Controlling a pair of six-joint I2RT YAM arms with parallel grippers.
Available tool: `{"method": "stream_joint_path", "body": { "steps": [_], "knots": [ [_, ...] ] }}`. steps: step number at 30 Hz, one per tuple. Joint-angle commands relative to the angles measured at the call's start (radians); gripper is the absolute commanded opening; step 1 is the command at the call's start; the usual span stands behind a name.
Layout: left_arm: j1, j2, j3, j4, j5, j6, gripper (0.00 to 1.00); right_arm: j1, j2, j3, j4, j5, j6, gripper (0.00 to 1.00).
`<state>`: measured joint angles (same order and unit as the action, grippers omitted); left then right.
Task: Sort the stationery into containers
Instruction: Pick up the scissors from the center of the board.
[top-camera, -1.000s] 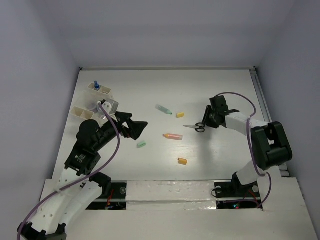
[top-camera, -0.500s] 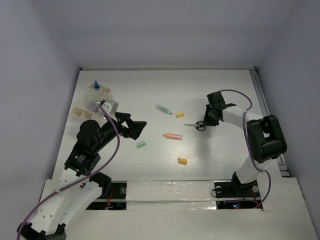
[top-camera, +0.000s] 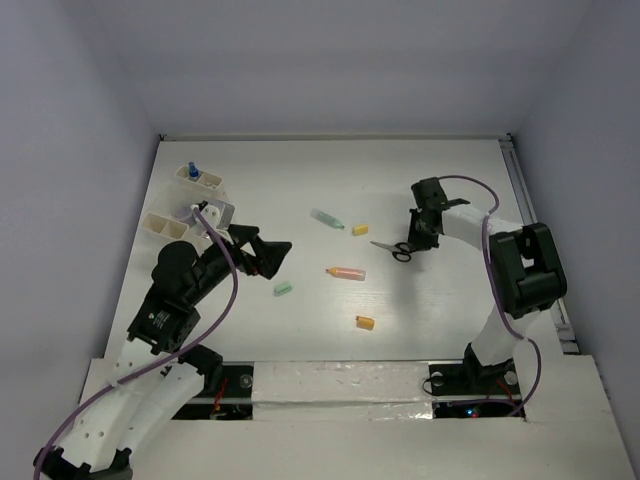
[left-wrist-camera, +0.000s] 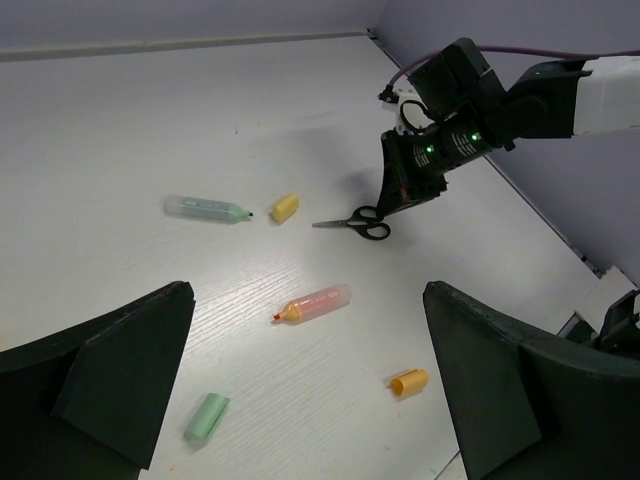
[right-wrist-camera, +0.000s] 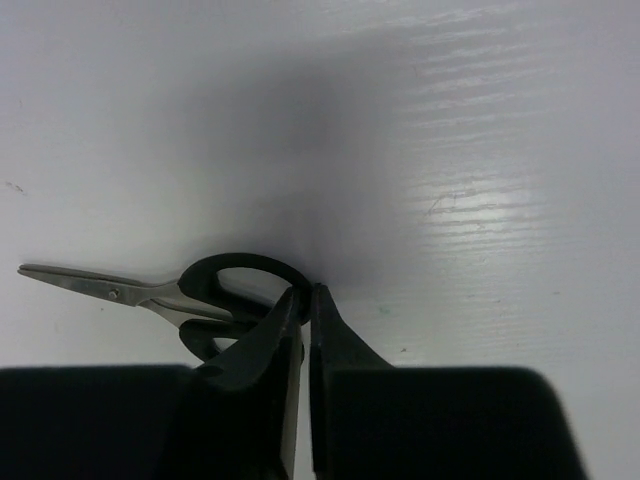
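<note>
My right gripper (top-camera: 409, 243) is shut on the handle ring of the black-handled scissors (top-camera: 392, 248). In the right wrist view the jaws (right-wrist-camera: 305, 295) pinch the ring, with the scissors (right-wrist-camera: 190, 292) lying on the table and blades pointing left. My left gripper (top-camera: 266, 256) is open and empty; in its view (left-wrist-camera: 306, 292) it hovers over the orange-pink marker (left-wrist-camera: 315, 302), green marker cap and orange marker cap. A green marker (top-camera: 327, 219) and a yellow marker cap lie mid-table. Off-white bins (top-camera: 208, 182) stand at the far left.
A blue-capped pen (top-camera: 192, 170) stands in the far bin. Another bin (top-camera: 163, 224) sits beside my left arm. A rail (top-camera: 522, 190) runs along the table's right edge. Grey walls close in the back and sides.
My right gripper has shifted slightly left and farther away, and the scissors have moved a little with it. The left arm has hardly moved.
</note>
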<state>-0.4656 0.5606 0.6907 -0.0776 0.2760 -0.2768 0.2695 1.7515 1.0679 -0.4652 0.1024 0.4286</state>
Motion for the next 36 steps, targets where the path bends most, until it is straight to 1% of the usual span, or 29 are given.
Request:
{"method": "stream_joint_path", "body": {
  "steps": [1, 2, 6, 10, 11, 13, 14, 18, 20, 21, 22, 23, 25, 28, 31, 36],
  "knots": [
    [-0.007, -0.001, 0.044, 0.027, -0.011, 0.011, 0.99, 0.000, 0.062, 0.023, -0.016, 0.006, -0.016, 0.04],
    [-0.007, 0.001, 0.046, 0.025, -0.011, 0.011, 0.99, 0.000, 0.063, 0.026, -0.015, 0.013, -0.017, 0.00],
    [-0.007, 0.010, 0.044, 0.027, -0.015, 0.011, 0.99, 0.000, 0.014, 0.027, -0.020, 0.071, -0.024, 0.00],
    [-0.007, 0.027, 0.043, 0.036, -0.008, 0.010, 0.97, 0.000, -0.133, 0.035, -0.041, 0.105, -0.048, 0.00],
    [-0.007, 0.035, 0.043, 0.038, -0.001, 0.008, 0.96, 0.000, -0.202, 0.037, -0.043, 0.091, -0.066, 0.00],
    [-0.007, 0.045, 0.043, 0.044, 0.005, 0.007, 0.95, 0.010, -0.257, 0.043, -0.046, 0.050, -0.096, 0.00],
    [-0.007, 0.059, 0.043, 0.045, 0.018, 0.007, 0.92, 0.022, -0.291, 0.047, -0.053, 0.001, -0.128, 0.00],
    [0.002, 0.113, 0.047, 0.055, 0.075, 0.002, 0.89, 0.128, -0.319, 0.093, -0.092, -0.073, -0.211, 0.00],
    [0.002, 0.156, 0.056, 0.055, 0.124, 0.004, 0.88, 0.210, -0.325, 0.118, -0.092, -0.124, -0.266, 0.00],
    [0.002, 0.166, 0.059, 0.061, 0.162, -0.005, 0.88, 0.262, -0.336, 0.125, -0.073, -0.116, -0.309, 0.00],
    [0.002, 0.179, 0.061, 0.062, 0.163, -0.005, 0.88, 0.263, -0.343, 0.125, -0.058, -0.116, -0.309, 0.00],
    [0.002, 0.189, 0.063, 0.065, 0.189, -0.027, 0.88, 0.298, -0.352, 0.127, -0.043, -0.125, -0.345, 0.00],
    [0.002, 0.220, 0.070, 0.067, 0.203, -0.050, 0.88, 0.330, -0.386, 0.124, 0.012, -0.136, -0.378, 0.00],
    [0.002, 0.246, 0.082, 0.071, 0.252, -0.081, 0.88, 0.358, -0.423, 0.099, 0.088, -0.194, -0.416, 0.00],
    [0.002, 0.294, 0.115, 0.047, 0.287, -0.073, 0.87, 0.396, -0.446, 0.102, 0.102, -0.239, -0.462, 0.00],
    [0.002, 0.395, 0.128, 0.070, 0.406, -0.085, 0.83, 0.476, -0.426, 0.138, 0.099, -0.288, -0.516, 0.00]
  ]
}}
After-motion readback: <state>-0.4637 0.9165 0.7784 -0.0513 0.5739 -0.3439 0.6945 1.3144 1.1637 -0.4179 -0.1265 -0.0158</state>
